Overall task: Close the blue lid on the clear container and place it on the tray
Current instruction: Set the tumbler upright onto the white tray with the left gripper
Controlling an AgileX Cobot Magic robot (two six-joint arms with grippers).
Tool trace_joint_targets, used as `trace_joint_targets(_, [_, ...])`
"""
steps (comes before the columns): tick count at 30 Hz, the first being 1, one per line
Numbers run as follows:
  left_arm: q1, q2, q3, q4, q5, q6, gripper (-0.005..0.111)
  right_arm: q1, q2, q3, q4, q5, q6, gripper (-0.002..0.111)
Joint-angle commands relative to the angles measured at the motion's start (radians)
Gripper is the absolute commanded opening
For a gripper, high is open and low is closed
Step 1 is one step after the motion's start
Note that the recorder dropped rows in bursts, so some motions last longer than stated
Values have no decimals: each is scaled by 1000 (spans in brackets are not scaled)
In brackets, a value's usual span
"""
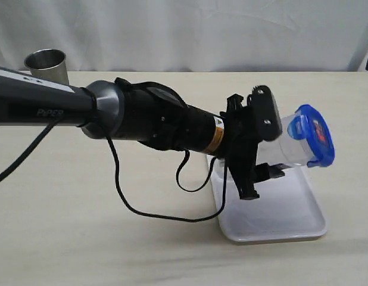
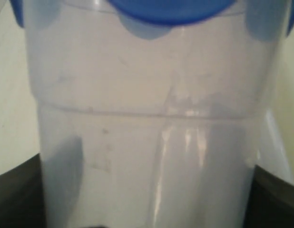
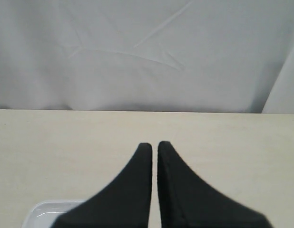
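My left gripper (image 1: 272, 146) reaches across from the left and is shut on the clear container (image 1: 289, 149), holding it tipped almost level in the air over the tray (image 1: 279, 221). The blue lid (image 1: 315, 136) sits on the container's mouth and faces right; whether its tabs are locked I cannot tell. In the left wrist view the container (image 2: 147, 142) fills the picture between the dark fingers (image 2: 14, 202), with the lid's edge (image 2: 166, 9) beyond. My right gripper (image 3: 155, 146) is shut on nothing above bare table, with a tray corner (image 3: 44, 211) beside it.
A grey steel cup (image 1: 47, 64) stands at the back left of the table. A black cable (image 1: 172, 211) hangs from the left arm and loops down to the table beside the tray. A white cloth backdrop runs along the far edge.
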Motion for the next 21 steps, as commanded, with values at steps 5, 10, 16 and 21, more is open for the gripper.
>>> trace_joint_targets(5, [118,36,-12,-418,-481,149,0,-2,2,6,0,13,-2,4])
trace_joint_targets(10, [132,132,-12,-561,-637,194,0,-2,2,6,0,14,-2,4])
trace_joint_targets(16, [132,286,-12,-812,-808,276,0,-2,2,6,0,17,-2,4])
trace_joint_targets(21, [132,362,-12,-852,-808,315,0,-2,2,6,0,17,-2,4])
